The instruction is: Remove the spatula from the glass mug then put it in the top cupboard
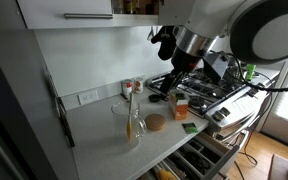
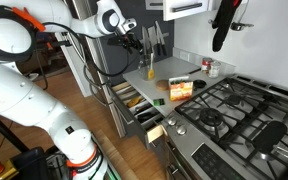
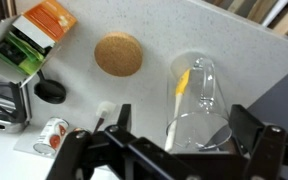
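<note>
The glass mug [image 1: 133,124] stands on the grey counter, and it also shows in the other exterior view [image 2: 147,72]. The spatula [image 3: 177,102], a pale stick with a yellow end, stands leaning inside the mug [image 3: 202,105]. My gripper [image 3: 184,138] is open and empty. It hangs above the mug, and its two fingers frame the mug's rim in the wrist view. In both exterior views the gripper [image 1: 173,88] [image 2: 145,47] is clear of the mug. The white top cupboard [image 1: 72,12] hangs above the counter with a door open.
A round brown disc [image 3: 118,55] lies next to the mug, and an orange box [image 3: 41,32] lies beyond it. Small red and white cans [image 1: 131,87] stand by the wall. A drawer is pulled out below the counter. A gas hob [image 2: 234,110] adjoins the counter.
</note>
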Tool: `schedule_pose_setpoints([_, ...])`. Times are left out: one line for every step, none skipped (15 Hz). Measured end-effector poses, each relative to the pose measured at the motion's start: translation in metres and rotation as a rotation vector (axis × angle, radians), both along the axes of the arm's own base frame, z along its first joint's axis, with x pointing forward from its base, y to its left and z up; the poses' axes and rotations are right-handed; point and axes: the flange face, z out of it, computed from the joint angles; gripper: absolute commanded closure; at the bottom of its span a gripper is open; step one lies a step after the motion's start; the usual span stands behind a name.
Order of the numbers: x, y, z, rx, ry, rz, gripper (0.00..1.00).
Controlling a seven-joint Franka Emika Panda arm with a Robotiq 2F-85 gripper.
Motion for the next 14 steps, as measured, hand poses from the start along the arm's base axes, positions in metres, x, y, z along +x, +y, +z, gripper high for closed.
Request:
schedule_pose_setpoints([0.01, 0.004, 0.003, 0.034, -0.013, 0.013, 0.0])
schedule_pose_setpoints([0.021, 0.007, 0.003, 0.064, -0.022, 0.025, 0.0])
schedule_pose_setpoints([0.032, 0.011, 0.002, 0.089, -0.029, 0.038, 0.0])
schedule_pose_setpoints([0.042, 0.013, -0.001, 0.106, -0.033, 0.05, 0.0])
schedule_pose_setpoints([0.053, 0.015, -0.004, 0.118, -0.036, 0.06, 0.0])
schedule_pose_setpoints([0.063, 0.017, -0.009, 0.125, -0.037, 0.066, 0.0])
schedule_pose_setpoints([0.073, 0.018, -0.013, 0.134, -0.037, 0.068, 0.0])
schedule_pose_setpoints([0.083, 0.018, -0.018, 0.143, -0.038, 0.067, 0.0])
schedule_pose_setpoints([0.091, 0.019, -0.022, 0.151, -0.038, 0.065, 0.0])
schedule_pose_setpoints([0.099, 0.019, -0.025, 0.158, -0.041, 0.063, 0.0])
schedule_pose_setpoints([0.107, 0.018, -0.029, 0.162, -0.046, 0.061, 0.0])
schedule_pose_setpoints([0.114, 0.018, -0.032, 0.166, -0.047, 0.057, 0.01])
schedule_pose_setpoints([0.12, 0.017, -0.036, 0.17, -0.047, 0.053, 0.11])
schedule_pose_setpoints([0.126, 0.016, -0.039, 0.174, -0.047, 0.05, 0.15])
